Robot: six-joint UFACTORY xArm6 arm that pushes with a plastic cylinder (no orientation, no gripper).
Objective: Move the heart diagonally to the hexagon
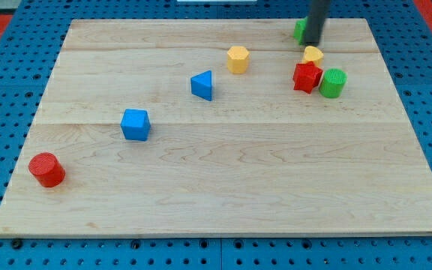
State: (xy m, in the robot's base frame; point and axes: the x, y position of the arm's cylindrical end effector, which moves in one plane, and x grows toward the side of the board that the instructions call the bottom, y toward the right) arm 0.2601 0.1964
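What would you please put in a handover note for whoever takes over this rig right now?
My tip is at the view's top right, against a partly hidden green block.
The yellow heart sits just below it, touching the red block, with the green cylinder alongside.
The yellow hexagon lies apart, to the view's left.
Done: nothing visible. Left: push the heart diagonally to the hexagon.

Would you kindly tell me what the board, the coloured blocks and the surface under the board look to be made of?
The board: pale wood, matt, with visible grain and plank seams. The blocks, such as the blue cube and red cylinder: probably plastic, judging by their flat, uniform colour and slight sheen. The blue surface beneath: a perforated panel with regular holes, material unclear.
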